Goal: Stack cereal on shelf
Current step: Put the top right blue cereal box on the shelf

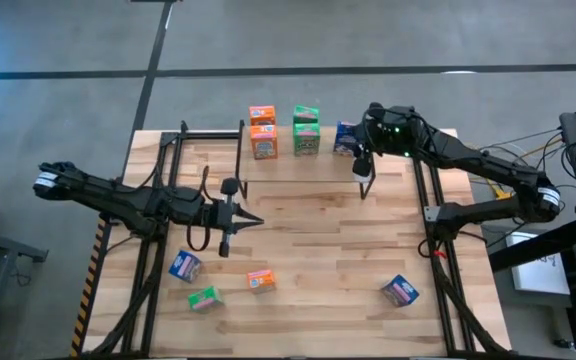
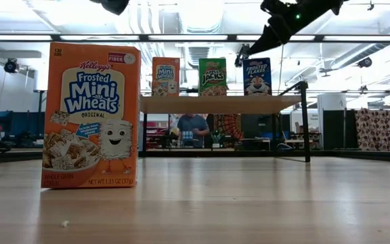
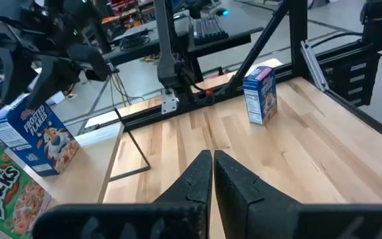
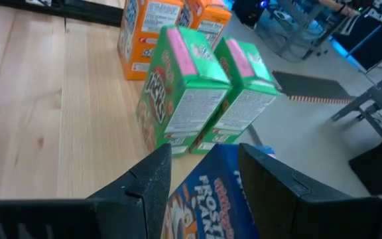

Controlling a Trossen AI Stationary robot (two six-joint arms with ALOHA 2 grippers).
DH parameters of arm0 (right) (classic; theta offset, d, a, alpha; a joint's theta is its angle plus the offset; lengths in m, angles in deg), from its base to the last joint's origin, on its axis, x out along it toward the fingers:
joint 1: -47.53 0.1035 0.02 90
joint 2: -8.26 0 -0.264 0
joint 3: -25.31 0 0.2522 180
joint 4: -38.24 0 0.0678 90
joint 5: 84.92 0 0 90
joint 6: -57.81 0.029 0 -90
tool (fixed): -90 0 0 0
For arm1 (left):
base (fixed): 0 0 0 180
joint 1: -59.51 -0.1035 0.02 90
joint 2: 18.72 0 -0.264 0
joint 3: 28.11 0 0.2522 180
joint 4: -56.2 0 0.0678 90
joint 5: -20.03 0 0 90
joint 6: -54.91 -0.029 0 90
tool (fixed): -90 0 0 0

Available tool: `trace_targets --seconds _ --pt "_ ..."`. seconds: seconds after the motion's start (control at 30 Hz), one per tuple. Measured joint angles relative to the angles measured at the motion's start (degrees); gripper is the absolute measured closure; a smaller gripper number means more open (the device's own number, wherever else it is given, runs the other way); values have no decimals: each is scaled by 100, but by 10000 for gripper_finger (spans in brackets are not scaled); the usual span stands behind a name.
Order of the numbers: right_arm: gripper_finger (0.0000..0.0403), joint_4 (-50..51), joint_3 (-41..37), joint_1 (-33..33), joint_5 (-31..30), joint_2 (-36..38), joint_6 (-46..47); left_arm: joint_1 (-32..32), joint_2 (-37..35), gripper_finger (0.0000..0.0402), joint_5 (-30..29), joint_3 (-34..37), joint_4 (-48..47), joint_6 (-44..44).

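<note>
Shelf [image 1: 318,168]: far edge of the table, about 12 o'clock in the high view. On it stand two orange boxes [image 1: 263,131], two green boxes [image 1: 306,130] and one blue Frosted Flakes box [image 1: 345,138].

Right gripper [image 4: 197,174]: above the blue box at the shelf's 3 o'clock end, fingers closed on its top.

Left gripper [image 1: 251,222]: table centre-left, fingers together, holding nothing.

Loose on the table: blue box [image 1: 185,266], green box [image 1: 204,298] and orange box [image 1: 260,281] around 7 o'clock; another blue box [image 1: 400,290] near 5 o'clock.

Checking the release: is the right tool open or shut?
Shut: the right tool grips the blue Frosted Flakes box.
</note>
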Motion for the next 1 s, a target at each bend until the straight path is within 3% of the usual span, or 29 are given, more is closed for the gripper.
trace_targets --seconds 0.77,1.0 --pt "239 -10 -194 0 -15 53 -4 -37 -2199 401 47 1600 691 2" --pt "239 3 -11 -2 -911 50 7 -59 -2490 401 -28 1655 712 2"
